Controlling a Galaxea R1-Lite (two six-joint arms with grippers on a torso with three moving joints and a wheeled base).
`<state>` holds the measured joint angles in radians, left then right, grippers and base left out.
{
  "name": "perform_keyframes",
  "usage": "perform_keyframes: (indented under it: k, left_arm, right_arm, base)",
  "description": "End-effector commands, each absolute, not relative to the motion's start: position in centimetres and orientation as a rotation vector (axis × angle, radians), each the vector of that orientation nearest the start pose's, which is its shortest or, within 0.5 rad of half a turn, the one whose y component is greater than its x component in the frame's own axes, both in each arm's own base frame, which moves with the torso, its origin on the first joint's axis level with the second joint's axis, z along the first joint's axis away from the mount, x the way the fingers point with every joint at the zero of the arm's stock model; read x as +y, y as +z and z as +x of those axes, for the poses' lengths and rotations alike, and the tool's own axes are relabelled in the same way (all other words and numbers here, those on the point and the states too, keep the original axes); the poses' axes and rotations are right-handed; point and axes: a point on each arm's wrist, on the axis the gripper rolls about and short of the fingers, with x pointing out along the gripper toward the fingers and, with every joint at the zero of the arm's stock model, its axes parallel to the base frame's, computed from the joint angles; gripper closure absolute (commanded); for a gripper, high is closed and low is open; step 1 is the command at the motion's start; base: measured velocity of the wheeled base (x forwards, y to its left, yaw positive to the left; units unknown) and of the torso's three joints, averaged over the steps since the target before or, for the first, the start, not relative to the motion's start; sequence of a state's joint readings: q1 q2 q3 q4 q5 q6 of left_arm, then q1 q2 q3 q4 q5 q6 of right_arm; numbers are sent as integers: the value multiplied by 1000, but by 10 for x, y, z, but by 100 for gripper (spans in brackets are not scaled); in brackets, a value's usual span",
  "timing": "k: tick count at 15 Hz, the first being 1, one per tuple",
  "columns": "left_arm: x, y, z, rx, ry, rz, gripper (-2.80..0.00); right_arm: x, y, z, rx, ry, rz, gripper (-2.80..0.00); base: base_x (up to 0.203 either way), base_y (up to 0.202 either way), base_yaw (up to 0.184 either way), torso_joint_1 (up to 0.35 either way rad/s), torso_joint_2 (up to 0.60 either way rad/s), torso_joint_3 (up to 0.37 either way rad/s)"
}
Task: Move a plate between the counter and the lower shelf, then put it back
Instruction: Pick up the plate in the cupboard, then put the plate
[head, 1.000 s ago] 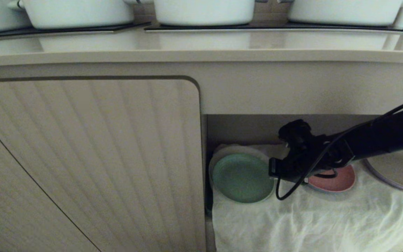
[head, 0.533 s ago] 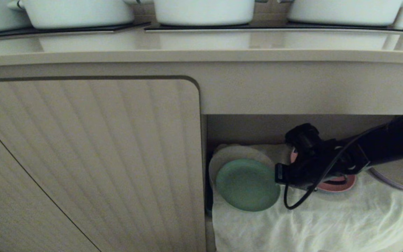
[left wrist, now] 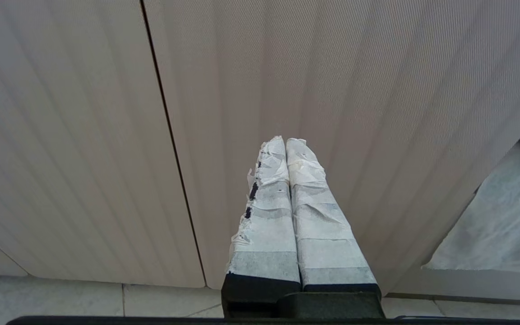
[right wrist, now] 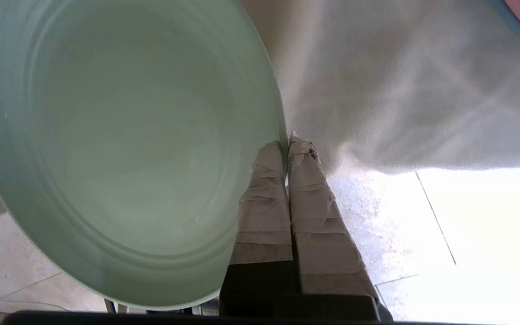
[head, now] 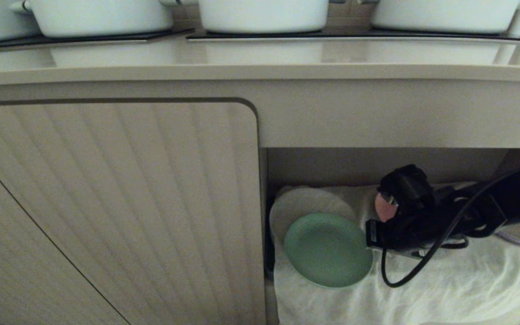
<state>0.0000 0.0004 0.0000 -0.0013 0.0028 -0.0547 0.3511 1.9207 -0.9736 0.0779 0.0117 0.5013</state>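
Observation:
The mint-green plate (head: 327,250) hangs at the front of the lower shelf (head: 427,295), just above its wrinkled white cloth and over the shelf's front edge. My right gripper (head: 370,238) reaches in from the right and is shut on the plate's right rim. In the right wrist view the taped fingers (right wrist: 264,189) pinch the rim, right gripper (right wrist: 287,144), with the plate (right wrist: 124,135) filling the left half of the view. The counter (head: 260,58) runs above. My left gripper (left wrist: 285,142) is shut and empty, parked facing a ribbed cabinet door.
Stacked white plates (head: 307,203) lie behind the green plate. A pink plate (head: 383,206) shows behind my wrist. White pots (head: 264,13) stand on black cooktop panels. The ribbed cabinet door (head: 115,203) closes off the left, and the counter's thick front edge overhangs the shelf opening.
My right gripper has drawn back toward the shelf's front and a little right, carrying the green plate off the white stack. More of the white plates is uncovered. The left arm has not moved.

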Motion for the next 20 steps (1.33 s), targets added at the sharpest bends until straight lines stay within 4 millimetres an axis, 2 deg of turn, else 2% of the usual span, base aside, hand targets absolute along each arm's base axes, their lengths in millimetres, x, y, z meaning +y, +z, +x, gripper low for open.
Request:
perform_keyframes:
  k: [1, 20]
  left_arm:
    - [0, 76, -23, -2, 3, -55, 0]
    - [0, 76, -23, -2, 3, -55, 0]
  right_arm:
    - [106, 103, 290, 1059, 70, 285, 0]
    - [82, 128, 223, 1024, 101, 297, 0]
  base:
    - [0, 0, 0, 0, 0, 0]
    - [0, 0, 0, 0, 0, 0]
